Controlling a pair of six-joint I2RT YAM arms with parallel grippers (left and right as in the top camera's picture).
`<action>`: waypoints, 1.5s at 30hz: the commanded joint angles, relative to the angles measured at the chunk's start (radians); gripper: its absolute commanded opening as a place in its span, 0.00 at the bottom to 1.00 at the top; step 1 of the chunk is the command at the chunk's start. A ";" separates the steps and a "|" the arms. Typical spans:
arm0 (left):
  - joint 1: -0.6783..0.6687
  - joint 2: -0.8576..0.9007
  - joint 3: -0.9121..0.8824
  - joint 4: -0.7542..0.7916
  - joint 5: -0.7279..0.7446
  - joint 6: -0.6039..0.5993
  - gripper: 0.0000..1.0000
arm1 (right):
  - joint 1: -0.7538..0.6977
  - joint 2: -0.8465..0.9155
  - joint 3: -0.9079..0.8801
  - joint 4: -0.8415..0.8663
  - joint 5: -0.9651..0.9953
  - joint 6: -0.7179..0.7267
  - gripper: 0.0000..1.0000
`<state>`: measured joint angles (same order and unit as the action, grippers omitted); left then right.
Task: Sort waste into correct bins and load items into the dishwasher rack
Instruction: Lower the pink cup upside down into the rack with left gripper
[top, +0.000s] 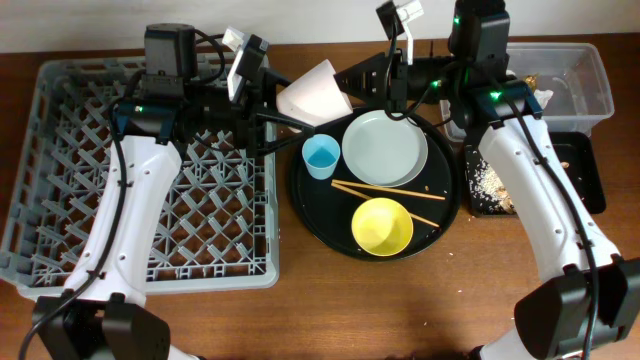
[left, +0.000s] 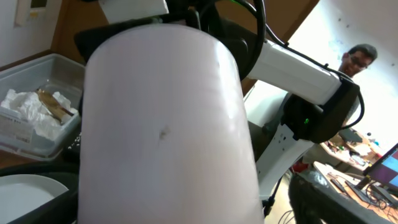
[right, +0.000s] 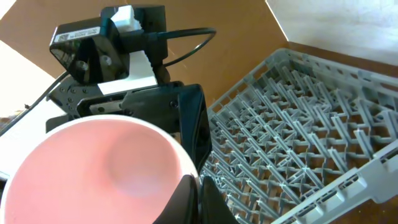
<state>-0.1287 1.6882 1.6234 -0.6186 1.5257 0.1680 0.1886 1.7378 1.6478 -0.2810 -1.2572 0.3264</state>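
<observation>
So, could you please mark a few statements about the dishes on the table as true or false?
1. The yellow bowl sits on the black tray. True.
2. The blue cup is in the dishwasher rack. False: it stands on the tray, beside the plate.
3. The chopsticks lie on the tray. True.
4. The plate is already loaded in the rack. False: it is on the tray, and no dishes show in the rack.
5. The white cup stands upright on the table. False: it is held up on its side, between the two arms.
</observation>
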 joint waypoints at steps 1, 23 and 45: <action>-0.004 -0.002 0.009 0.010 0.048 0.002 0.89 | 0.034 0.009 0.009 0.029 0.040 0.024 0.04; -0.187 -0.078 0.016 -0.908 -1.522 -0.449 0.50 | 0.126 0.010 0.008 -0.945 1.247 -0.083 0.98; -0.180 0.034 -0.006 -0.570 -1.581 -0.556 0.89 | 0.129 0.018 0.005 -0.803 1.143 -0.082 0.91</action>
<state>-0.3073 1.7145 1.5036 -1.1873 -0.0830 -0.3893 0.3069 1.7443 1.6512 -1.1698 -0.0803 0.2363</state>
